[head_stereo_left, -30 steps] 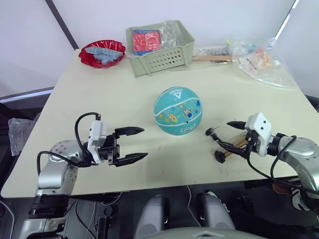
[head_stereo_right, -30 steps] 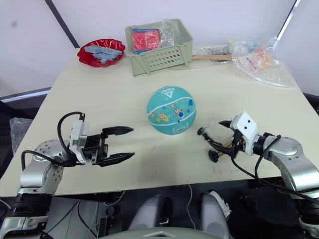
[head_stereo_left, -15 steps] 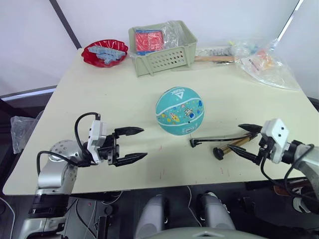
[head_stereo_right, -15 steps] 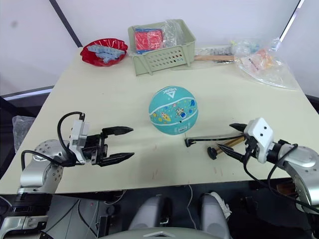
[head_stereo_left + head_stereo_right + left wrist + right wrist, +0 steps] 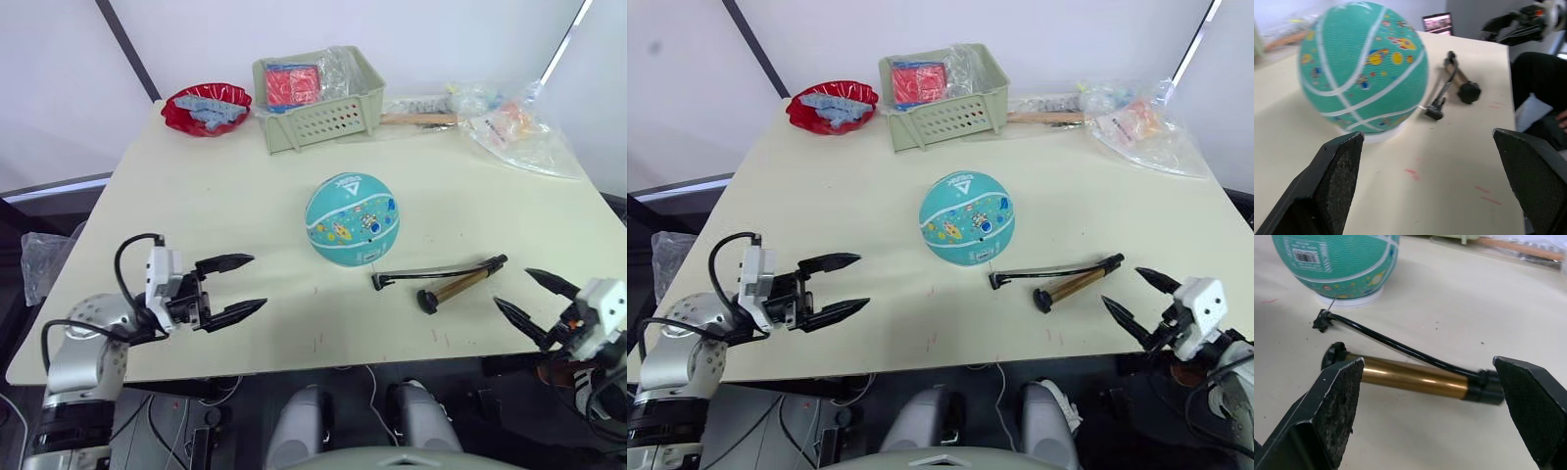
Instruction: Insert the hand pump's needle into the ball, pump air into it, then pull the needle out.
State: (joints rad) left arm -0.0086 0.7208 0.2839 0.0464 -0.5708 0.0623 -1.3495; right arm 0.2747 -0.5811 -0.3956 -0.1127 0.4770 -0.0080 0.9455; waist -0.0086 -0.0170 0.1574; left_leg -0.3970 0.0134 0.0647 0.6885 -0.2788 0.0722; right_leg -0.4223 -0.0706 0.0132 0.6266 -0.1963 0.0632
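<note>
The teal ball [image 5: 352, 218] rests on a white ring in the middle of the table. To its right the hand pump [image 5: 458, 285] lies flat, gold barrel angled, black handle end nearest me. Its thin black hose [image 5: 1400, 350] runs back to a black fitting beside the ball. The needle [image 5: 1331, 305] reaches from that fitting to the ball's lower edge; I cannot tell whether it is inside. My right gripper [image 5: 513, 288] hangs open over the table's front right corner, apart from the pump. My left gripper [image 5: 255, 283] is open above the front left of the table, well short of the ball.
A green basket [image 5: 323, 119] holding a red packet stands at the back, with a red bowl [image 5: 206, 106] to its left. Clear plastic bags [image 5: 514, 122] and a wooden stick [image 5: 419, 117] lie at the back right. The table's front edge runs just below both grippers.
My right gripper has left the pump and drawn back right, still over the table's front right corner. The pump now lies flat with its hose stretched toward the ball. My left gripper has pulled back left.
</note>
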